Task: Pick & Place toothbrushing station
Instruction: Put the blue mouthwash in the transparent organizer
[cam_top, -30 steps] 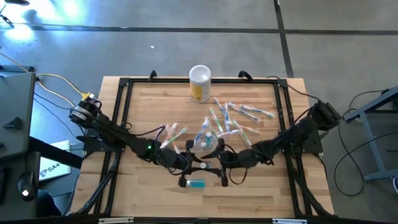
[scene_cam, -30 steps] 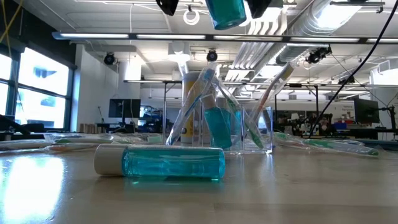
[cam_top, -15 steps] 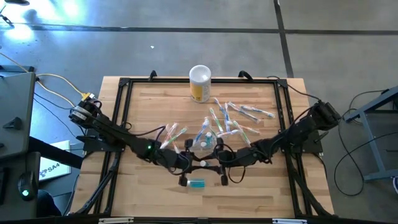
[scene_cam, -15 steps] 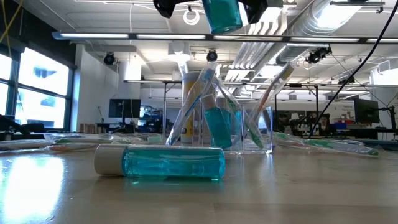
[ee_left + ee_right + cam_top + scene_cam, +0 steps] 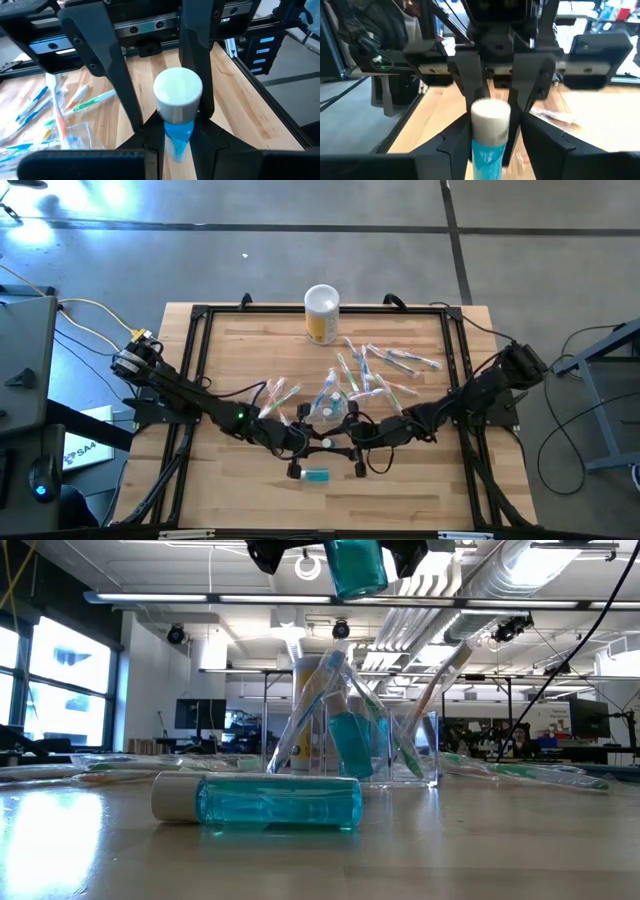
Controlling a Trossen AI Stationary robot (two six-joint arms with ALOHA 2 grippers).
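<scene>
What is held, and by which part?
The small teal white-capped toothpaste tube, pinched by the left gripper on its teal body below the cap.

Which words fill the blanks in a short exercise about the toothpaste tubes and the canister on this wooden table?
1. The left gripper is shut on a small teal toothpaste tube with a ___ cap.
2. That held tube hangs ___ the wooden table.
3. A second teal tube lies on its ___ on the table.
4. The cylindrical canister at the far edge is white and ___.

Missing words: white; above; side; yellow.
</scene>
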